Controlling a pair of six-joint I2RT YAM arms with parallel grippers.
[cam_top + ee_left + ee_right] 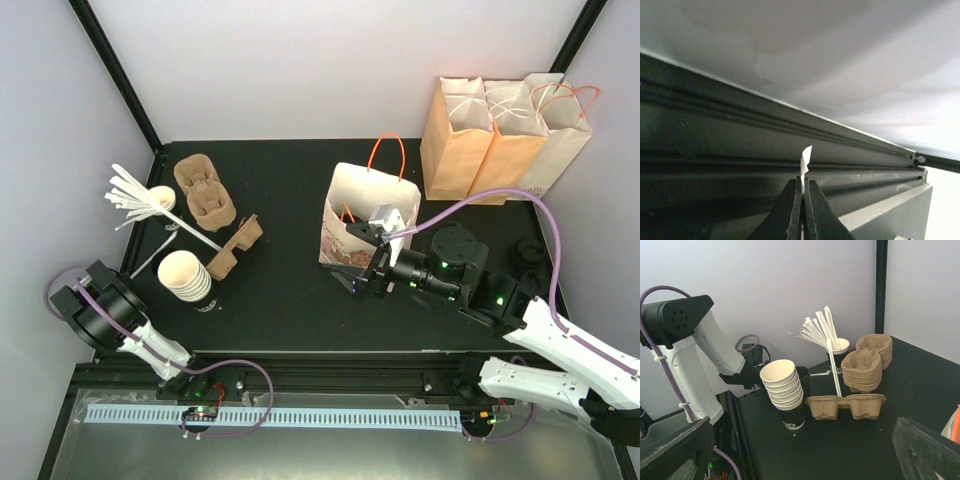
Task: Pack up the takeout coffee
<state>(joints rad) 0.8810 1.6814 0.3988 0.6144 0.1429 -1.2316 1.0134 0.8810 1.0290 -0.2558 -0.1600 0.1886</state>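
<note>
No small black lidded cup shows in any view; the takeout coffee is hidden or out of view. My right gripper (358, 264) is open and empty, low over the table against the front of a white paper bag with orange handles (362, 205). In the right wrist view its fingers (680, 450) stand wide apart at the bottom corners, and the gripper (802, 445) faces left across the table. My left gripper (803, 187) is at the near left edge in the top view (72, 300). It is shut on a thin white paper-wrapped straw (806, 159) and points at the black frame rail.
Three brown paper bags (500, 135) stand at the back right. A stack of white paper cups (185, 275) (782, 382), pulp cup carriers (205, 190) (845, 405) and a cup of white stirrers (150, 200) sit at the left. Loose black lids (528, 250) lie at the right.
</note>
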